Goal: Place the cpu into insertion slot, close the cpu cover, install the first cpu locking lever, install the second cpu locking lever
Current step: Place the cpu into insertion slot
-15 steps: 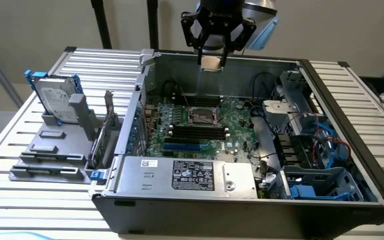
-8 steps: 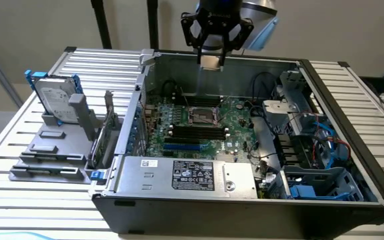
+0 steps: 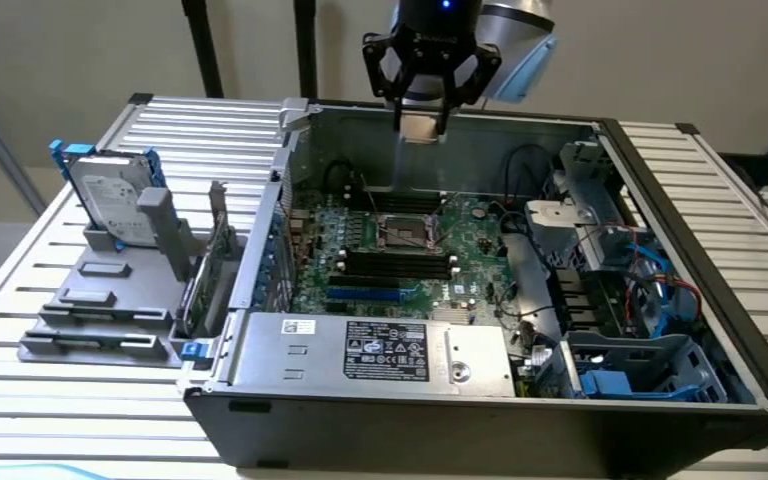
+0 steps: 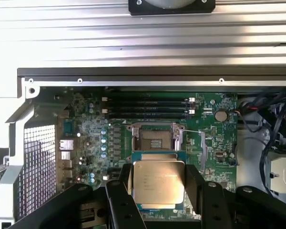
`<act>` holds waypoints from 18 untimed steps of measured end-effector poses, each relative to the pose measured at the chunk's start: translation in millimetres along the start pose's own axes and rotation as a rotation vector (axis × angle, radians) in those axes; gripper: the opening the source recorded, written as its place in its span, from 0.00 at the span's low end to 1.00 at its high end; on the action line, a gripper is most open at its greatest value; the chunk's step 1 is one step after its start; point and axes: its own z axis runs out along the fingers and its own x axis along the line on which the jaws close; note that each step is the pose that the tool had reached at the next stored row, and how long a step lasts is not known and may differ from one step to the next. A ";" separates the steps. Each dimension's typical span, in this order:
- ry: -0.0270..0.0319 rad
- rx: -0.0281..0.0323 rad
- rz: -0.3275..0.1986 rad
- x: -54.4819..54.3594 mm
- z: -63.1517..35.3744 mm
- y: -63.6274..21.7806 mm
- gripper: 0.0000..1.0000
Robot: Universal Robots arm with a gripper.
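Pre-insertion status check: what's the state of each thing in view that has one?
cpu: clamped between the fingers, not seated.
gripper: shut on the cpu, above the computer case.
insertion slot: empty.
computer case: lying flat, side open.
hard drive: upright in the grey rack, outside the case.

soft, even light falls from above in the exterior view, leaving the ribbed metal table [image 3: 37, 300] pale and bright, while the inside of the computer case [image 3: 491, 435] lies in shade and its front wall is almost black. in the wrist view the table slats glare to near white, the motherboard [image 4: 86, 133] beneath is dim, and the cpu [image 4: 158, 183] carries a dull sheen.
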 end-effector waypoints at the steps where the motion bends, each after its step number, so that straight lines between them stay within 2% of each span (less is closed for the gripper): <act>1: 0.0000 0.0011 0.000 -0.2 1.8 0.5 0.54; 8: -0.0003 0.0101 0.000 -2.3 14.8 5.3 0.54; 12: -0.0021 0.0257 0.000 -2.8 20.6 10.3 0.54; 15: -0.0040 0.0436 0.000 -2.9 23.4 17.3 0.54; 16: -0.0040 0.0474 0.002 -3.3 24.3 18.4 0.54; 18: -0.0047 0.0488 0.014 -4.5 25.5 18.7 0.54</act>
